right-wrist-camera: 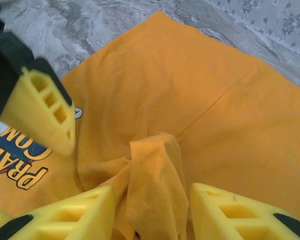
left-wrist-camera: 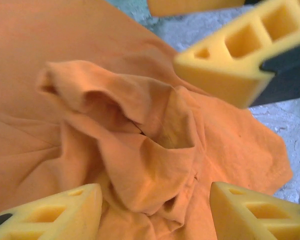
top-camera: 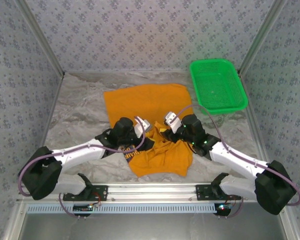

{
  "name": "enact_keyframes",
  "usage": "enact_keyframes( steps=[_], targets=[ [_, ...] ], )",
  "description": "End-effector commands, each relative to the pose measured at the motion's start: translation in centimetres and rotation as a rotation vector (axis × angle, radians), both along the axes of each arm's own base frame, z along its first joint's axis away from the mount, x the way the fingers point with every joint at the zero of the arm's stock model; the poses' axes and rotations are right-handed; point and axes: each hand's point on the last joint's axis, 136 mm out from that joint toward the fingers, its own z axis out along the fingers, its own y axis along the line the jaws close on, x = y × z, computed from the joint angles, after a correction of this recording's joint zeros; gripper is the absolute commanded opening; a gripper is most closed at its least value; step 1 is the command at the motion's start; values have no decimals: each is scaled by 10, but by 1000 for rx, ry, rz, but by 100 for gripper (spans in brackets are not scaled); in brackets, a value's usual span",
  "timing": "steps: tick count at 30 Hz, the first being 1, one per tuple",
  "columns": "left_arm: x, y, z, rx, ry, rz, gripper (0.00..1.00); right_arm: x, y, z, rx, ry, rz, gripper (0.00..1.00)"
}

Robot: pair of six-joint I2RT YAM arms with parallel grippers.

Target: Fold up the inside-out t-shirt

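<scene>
— Where is the left hand (top-camera: 149,132)?

— Over the middle of the tabletop (top-camera: 75,115), reaching in from 8 o'clock. Its wrist camera shows its yellow fingers (left-wrist-camera: 50,212) standing well apart, either side of a raised bunch of orange cloth. They hold nothing.

— And the t-shirt (top-camera: 145,100)?

— In the middle of the tabletop. One part lies flat toward 12 o'clock. The part toward 6 o'clock is crumpled, with the dark blue and white print (top-camera: 136,148) showing at its 9 o'clock edge, just below the left hand.

— The right hand (top-camera: 163,131)?

— It comes in from 4 o'clock and meets the left one tip to tip over the cloth. Its fingers (right-wrist-camera: 237,212) are moderately parted around a narrow upright fold. I cannot tell whether they touch it.

— Anything further right?

— A green mesh basket (top-camera: 217,85) at 1 o'clock, just beside the shirt's flat part.
</scene>
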Motion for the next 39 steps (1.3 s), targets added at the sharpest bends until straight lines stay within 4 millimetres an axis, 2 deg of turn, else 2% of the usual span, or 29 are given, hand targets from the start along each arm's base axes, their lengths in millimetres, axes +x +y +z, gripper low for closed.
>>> enact_keyframes(
  steps=[1,3,5,7,10,13,20,27,31,34,39],
  targets=[
    [13,-19,29,-66,-62,11,59,-2,1,11,70,12,-9,46],
    [20,-19,27,-47,-68,40,59,0,-2,14,70,13,-20,47],
    [33,-14,21,-7,-90,106,60,10,-17,14,57,34,-123,56],
    [44,-10,18,27,-110,140,59,18,-30,10,61,101,-203,57],
    [57,-2,19,32,-139,162,57,19,-37,7,108,243,-251,57],
    [61,-5,22,-2,-159,113,54,16,-38,3,111,307,-267,57],
    [64,-21,21,-10,-206,22,52,13,-39,7,134,279,-257,58],
    [80,-26,19,-27,-201,42,51,10,-40,9,143,263,-243,58],
    [88,-33,15,-31,-193,29,42,7,-37,8,159,274,-228,58],
    [93,-37,16,-33,-200,14,35,2,-34,5,174,285,-203,58],
    [98,-32,15,-39,-202,25,35,-6,-34,-14,98,269,-168,58]
  ],
)
